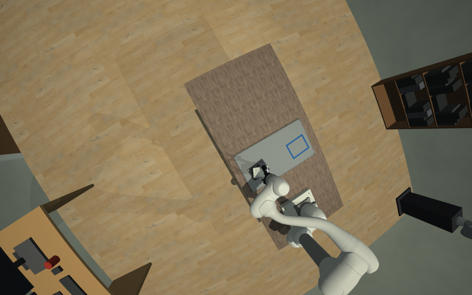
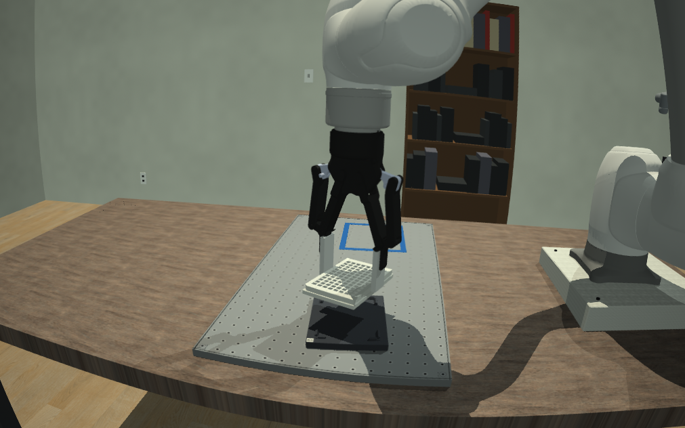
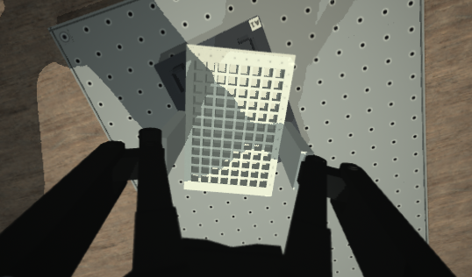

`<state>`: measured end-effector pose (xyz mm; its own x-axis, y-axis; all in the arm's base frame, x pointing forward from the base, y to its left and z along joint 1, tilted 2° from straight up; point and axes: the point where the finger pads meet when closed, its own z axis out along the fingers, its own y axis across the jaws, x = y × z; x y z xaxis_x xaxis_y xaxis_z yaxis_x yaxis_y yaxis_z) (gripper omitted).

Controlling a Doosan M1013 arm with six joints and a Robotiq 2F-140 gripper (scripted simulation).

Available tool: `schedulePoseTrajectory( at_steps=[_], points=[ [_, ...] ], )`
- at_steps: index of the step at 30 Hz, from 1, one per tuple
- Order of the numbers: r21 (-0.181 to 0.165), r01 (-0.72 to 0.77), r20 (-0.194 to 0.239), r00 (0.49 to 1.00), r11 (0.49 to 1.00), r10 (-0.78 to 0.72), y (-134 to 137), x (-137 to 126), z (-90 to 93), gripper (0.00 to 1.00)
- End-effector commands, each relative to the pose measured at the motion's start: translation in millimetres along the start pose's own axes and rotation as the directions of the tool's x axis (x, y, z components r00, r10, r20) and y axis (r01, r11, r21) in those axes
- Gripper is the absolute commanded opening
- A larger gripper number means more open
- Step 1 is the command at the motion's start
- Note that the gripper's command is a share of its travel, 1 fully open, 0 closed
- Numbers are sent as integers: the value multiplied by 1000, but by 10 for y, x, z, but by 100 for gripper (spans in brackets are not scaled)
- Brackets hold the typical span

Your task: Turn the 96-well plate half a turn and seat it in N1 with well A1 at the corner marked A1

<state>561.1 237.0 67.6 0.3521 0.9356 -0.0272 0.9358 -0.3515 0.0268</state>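
My gripper (image 2: 351, 260) is shut on the white 96-well plate (image 2: 347, 282) and holds it in the air above the black plate nest N1 (image 2: 347, 325). The plate is level and turned at an angle to the nest. In the wrist view the plate (image 3: 236, 120) sits between my two fingers, and the nest shows beneath it, skewed, with its A1 label (image 3: 254, 24) at the far corner. From the overhead view the plate (image 1: 256, 172) is small beside my wrist. I cannot make out the plate's cut corner.
The grey perforated deck lies on the wooden table. The blue taped outline B1 (image 2: 371, 237) is at the deck's far end and holds nothing. The robot's base (image 2: 627, 286) stands to the right. A bookshelf (image 2: 459, 116) stands behind.
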Motion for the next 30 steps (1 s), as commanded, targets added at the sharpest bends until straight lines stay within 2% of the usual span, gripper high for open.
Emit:
schedulePoseTrajectory(
  at_steps=[1,7,13,30],
  points=[
    [6,108,-2,994,994,-108,-1,-40,8,0],
    [6,303,-3,953,953,-303,4,-45,8,0],
    [5,486,-4,874,874,-486,9,-48,9,0],
    [5,492,-4,871,870,-492,14,-39,9,0]
  ],
)
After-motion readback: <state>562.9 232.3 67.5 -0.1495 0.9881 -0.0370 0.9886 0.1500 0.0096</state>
